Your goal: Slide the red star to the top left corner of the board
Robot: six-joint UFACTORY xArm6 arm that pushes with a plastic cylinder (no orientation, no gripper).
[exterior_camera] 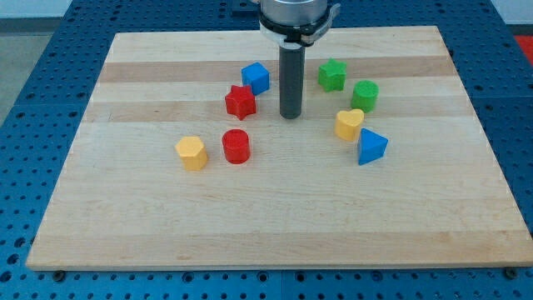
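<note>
Red star (240, 102) has the blue cube (256, 77) touching its upper right, my tip (290, 116) just to its right. Counter (150, 50) open from the star toward the view's top left. Red cylinder (236, 146) and yellow block (191, 153) sit below, apart.

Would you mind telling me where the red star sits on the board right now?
The red star sits left of centre in the view's upper half, just below-left of the blue cube and above the red cylinder; my tip stands apart to its right.
</note>
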